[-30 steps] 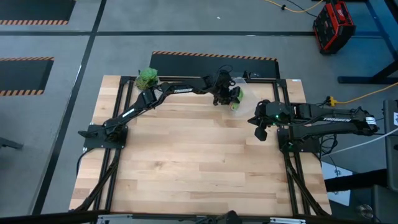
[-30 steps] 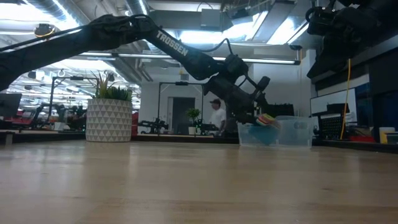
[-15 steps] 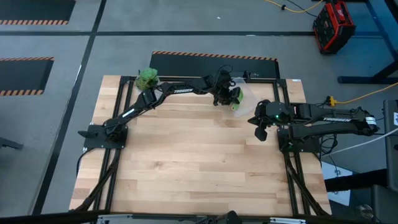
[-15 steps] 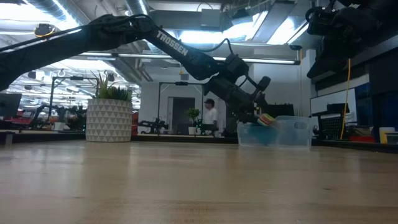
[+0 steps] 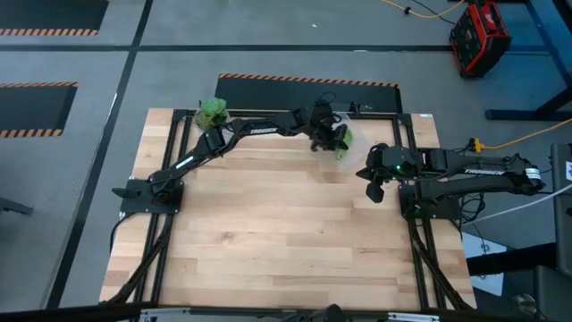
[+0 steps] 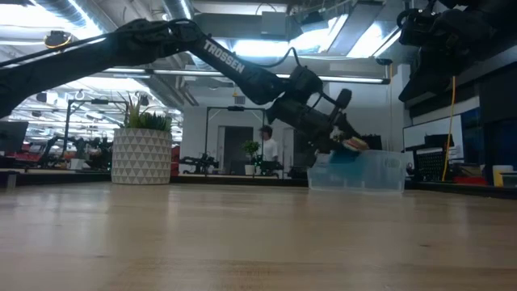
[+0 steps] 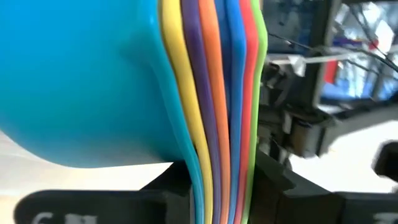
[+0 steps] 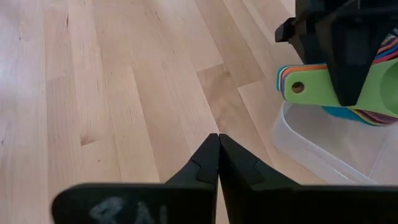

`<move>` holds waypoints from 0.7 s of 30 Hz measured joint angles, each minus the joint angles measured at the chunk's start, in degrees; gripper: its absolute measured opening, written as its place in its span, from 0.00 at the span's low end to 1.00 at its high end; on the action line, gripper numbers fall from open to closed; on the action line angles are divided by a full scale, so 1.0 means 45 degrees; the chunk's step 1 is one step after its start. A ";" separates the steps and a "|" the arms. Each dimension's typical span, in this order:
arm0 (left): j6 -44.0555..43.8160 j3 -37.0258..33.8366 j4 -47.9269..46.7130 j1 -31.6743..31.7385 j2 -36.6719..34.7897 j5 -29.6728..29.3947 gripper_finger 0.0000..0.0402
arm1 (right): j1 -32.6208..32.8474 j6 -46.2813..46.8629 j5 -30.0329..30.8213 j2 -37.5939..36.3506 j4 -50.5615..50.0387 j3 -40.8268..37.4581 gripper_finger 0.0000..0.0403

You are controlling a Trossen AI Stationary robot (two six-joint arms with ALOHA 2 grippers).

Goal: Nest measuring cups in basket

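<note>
1. Wooden table (image 5: 268, 224) is mostly bare.
2. At upper centre, my left gripper (image 5: 329, 136) is clamped on the nested cups (image 7: 211, 93), held over the basket (image 8: 323, 146); lowering and letting go remain.
3. At right, my right gripper (image 8: 218, 155) waits, fingers closed, empty.

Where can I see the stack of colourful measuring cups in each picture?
High view: stack of cups near the table's far edge, held by the left end effector.
Low view: stack right of centre, at the clear tub's rim.
Left wrist view: stack fills most of the picture.
Right wrist view: stack at the right edge, above the tub.
Shared landmark: the clear tub.
</note>
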 joint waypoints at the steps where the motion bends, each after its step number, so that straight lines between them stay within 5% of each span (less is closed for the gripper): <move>1: -0.0015 0.0000 0.0207 -0.0024 0.0000 0.0246 0.20 | 0.0001 0.0002 0.0000 0.0002 0.0005 0.0000 0.03; 8: 0.0075 0.0000 0.0434 -0.0274 0.0000 0.1731 0.20 | -0.0002 0.0000 0.0000 0.0000 0.0005 0.0000 0.03; 21: 0.0057 0.0000 0.0222 -0.0335 0.0000 0.2084 0.20 | -0.0002 0.0005 0.0000 0.0004 0.0005 0.0000 0.03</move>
